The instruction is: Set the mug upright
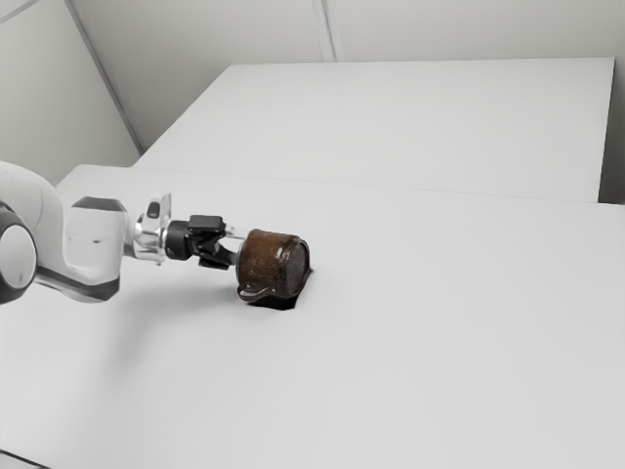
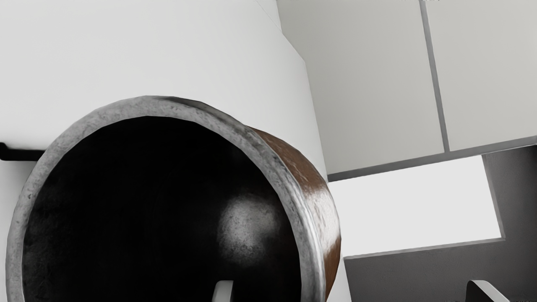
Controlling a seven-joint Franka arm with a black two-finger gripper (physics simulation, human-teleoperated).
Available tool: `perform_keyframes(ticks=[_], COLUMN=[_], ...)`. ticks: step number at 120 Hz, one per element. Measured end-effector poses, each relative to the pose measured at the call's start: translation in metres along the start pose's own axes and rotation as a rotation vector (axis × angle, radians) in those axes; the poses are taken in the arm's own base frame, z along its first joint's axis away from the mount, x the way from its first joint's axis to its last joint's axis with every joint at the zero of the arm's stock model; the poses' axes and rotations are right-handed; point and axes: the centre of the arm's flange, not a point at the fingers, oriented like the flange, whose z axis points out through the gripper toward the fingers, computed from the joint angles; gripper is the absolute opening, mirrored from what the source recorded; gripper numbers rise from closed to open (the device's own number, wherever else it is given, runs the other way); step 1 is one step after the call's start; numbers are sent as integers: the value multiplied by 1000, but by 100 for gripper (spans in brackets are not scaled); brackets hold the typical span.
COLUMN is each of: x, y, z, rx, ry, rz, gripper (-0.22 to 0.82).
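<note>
Two fingers (image 2: pixel 223 292) of one hand (image 1: pixel 237 246) stand wide apart near the mouth of one brown mug (image 1: pixel 266 262) with one handle (image 1: pixel 256 294), lying sideways on the counter (image 1: pixel 439 332)

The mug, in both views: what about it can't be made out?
Exterior view: the mouth of the mug, turned away from the camera, toward the gripper.
Wrist view: the lowest part of its rim, cut off by the bottom edge.
Wrist view: most of its inside, lost in darkness.
</note>
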Motion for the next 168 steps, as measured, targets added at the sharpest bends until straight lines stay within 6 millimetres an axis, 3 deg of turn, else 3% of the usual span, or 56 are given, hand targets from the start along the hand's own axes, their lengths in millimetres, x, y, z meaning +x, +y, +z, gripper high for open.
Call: perform_keyframes(ticks=[32,55,78,104,127,138,150,168], x=[2,1,1,5,38,59,82,89], y=[1,-1,-2,4,47,69,96,101], z=[25,26,26,27,25,25,41,54], rx=[-41,-37,-34,-33,8,135,342,663], ry=[14,31,36,38,-10,-148,-391,-644], rz=[70,100,123,156,289,397,537,620], gripper=[58,12,-8,-14,-16,-16,-16,-17])
